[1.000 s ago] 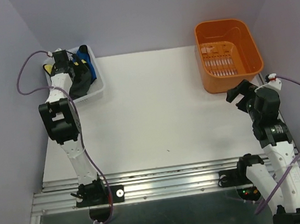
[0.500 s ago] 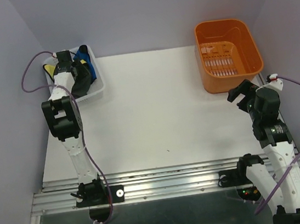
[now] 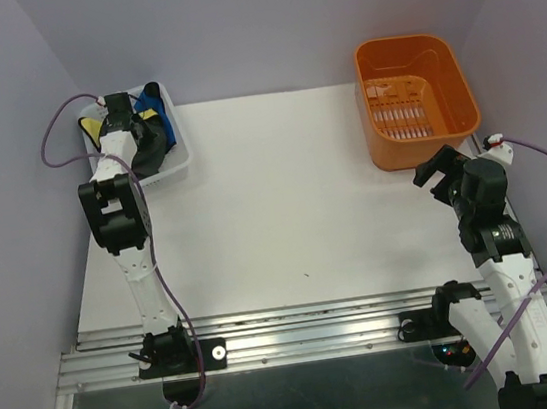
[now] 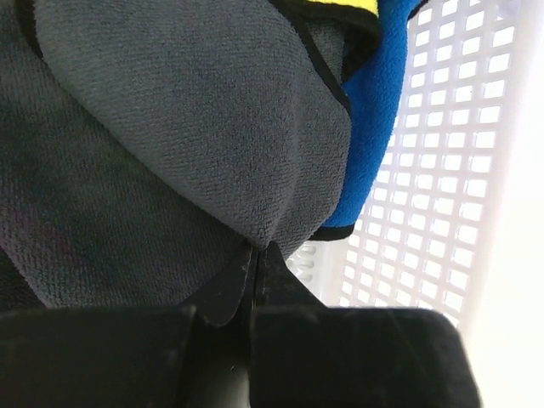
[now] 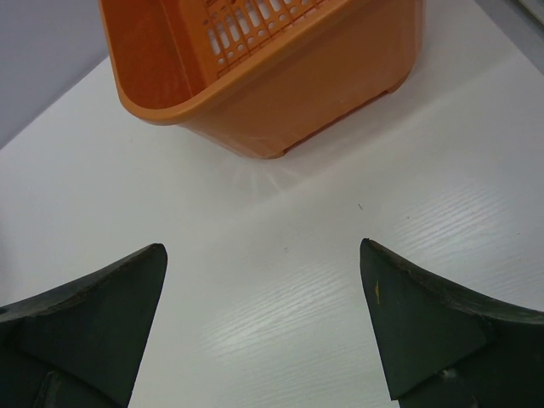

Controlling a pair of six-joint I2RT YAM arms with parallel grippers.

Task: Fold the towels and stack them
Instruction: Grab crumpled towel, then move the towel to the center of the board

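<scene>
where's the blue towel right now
In the left wrist view the blue towel sits inside the white mesh basket at the table's far left corner, squeezed between the grey towel and the basket's wall.

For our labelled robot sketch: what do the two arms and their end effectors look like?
The left arm and right arm have white tubular links with boxy black joint housings. A thin purple cable loops along each. The left end effector and right end effector have black wedge-shaped fingers tapering to points.
</scene>
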